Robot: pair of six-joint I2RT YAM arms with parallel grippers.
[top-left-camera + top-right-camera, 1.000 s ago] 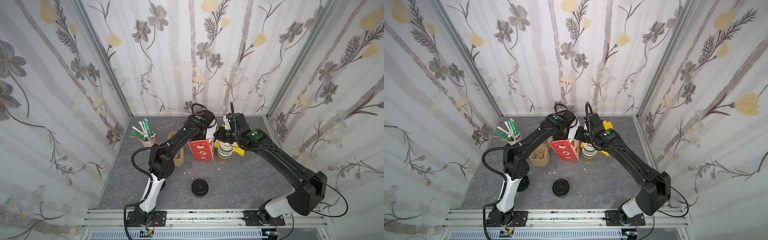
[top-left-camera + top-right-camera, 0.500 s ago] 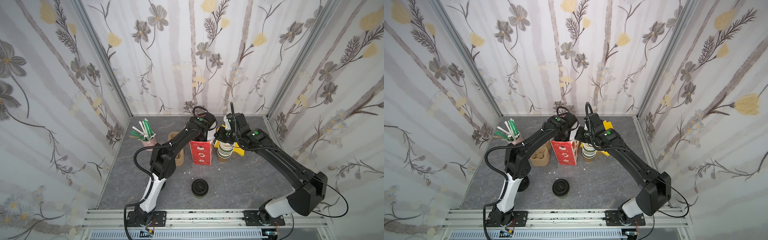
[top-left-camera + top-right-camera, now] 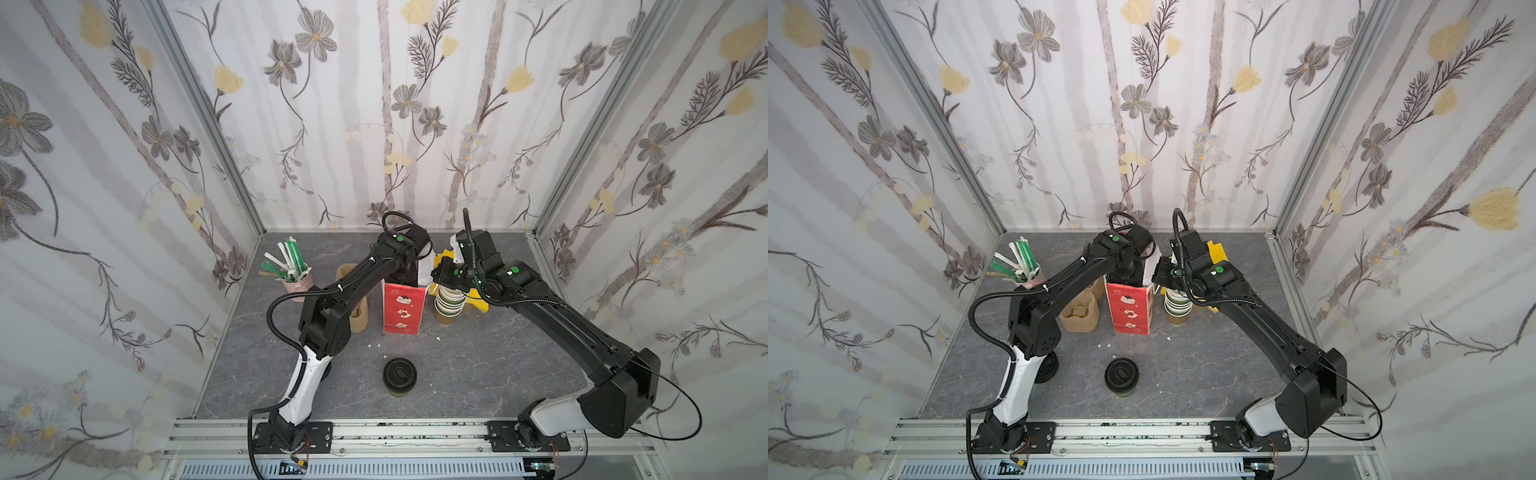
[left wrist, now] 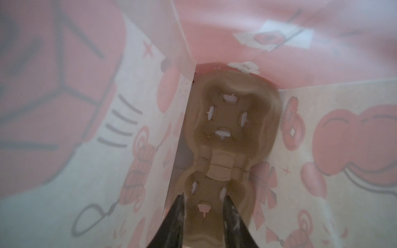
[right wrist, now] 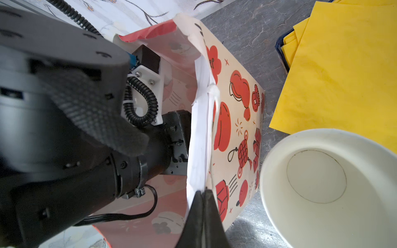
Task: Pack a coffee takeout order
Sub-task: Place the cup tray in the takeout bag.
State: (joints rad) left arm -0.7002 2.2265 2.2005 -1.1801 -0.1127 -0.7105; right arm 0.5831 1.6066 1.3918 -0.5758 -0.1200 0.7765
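One red bag (image 3: 403, 307), no longer tilted; left claw (image 4: 204, 195) parted inside above carrier (image 4: 221, 161); right claw (image 5: 202, 192) clenched on rim.

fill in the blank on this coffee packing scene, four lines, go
1. At the bottom of the red paper bag lies the tan moulded ____.
2. The right hand is shut on the bag's rim, while the left hand is down ____ the bag.
3. The cup standing alone in front of the bag has a ____ lid.
4. The napkins next to the stacked paper cups are ____.

Missing words: carrier; inside; black; yellow
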